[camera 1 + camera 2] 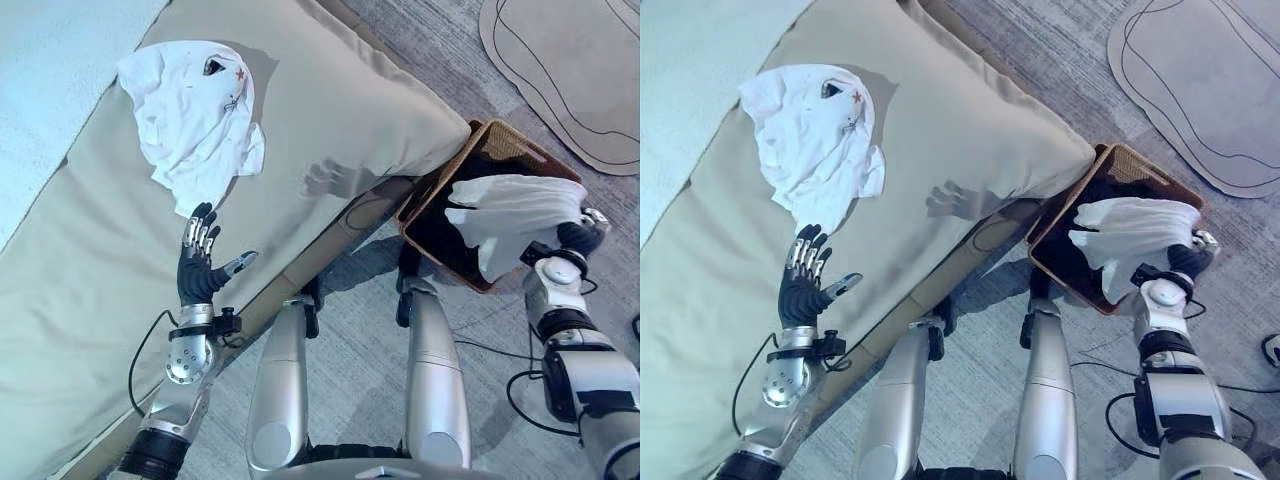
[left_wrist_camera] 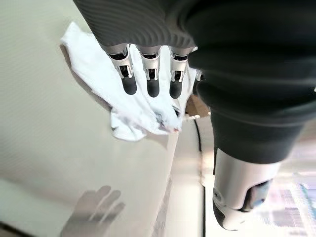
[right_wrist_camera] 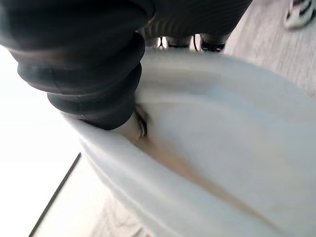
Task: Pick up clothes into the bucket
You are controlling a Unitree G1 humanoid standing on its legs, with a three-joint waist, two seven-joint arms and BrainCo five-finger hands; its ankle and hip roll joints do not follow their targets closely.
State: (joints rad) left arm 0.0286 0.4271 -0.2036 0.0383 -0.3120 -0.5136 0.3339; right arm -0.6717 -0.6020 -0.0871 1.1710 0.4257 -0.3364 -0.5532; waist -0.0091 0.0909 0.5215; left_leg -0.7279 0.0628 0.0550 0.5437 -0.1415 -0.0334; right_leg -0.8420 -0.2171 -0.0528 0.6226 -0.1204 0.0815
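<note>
A crumpled white T-shirt with a small dark print and a red star lies on the tan cushion of a sofa, near the cushion's far edge where it meets a pale blue-white surface; the garment is bunched, with a lobe hanging toward the robot; the left hand hovers over the cushion just on the near side of that lobe, its fingers straight and spread, thumb held out to the side, gripping nothing; in the left wrist view the dark fingertips point at the white cloth, and the hand's shadow falls on the tan fabric beside it.

On the grey carpeted floor, just beside the cushion's front corner, stands a brown wicker basket with a dark inside; a second white garment hangs above its opening, draped down from the right hand, which is held over the basket's right rim; the cloth covers only the fingertips, and in the right wrist view white fabric presses close against the dark ribbed cover, so the fingertips are buried and I cannot tell whether they are closed on it; the lower folds of the garment reach into the basket's mouth.

A beige rug with dark curved lines lies on the floor beyond the basket, close to it.
</note>
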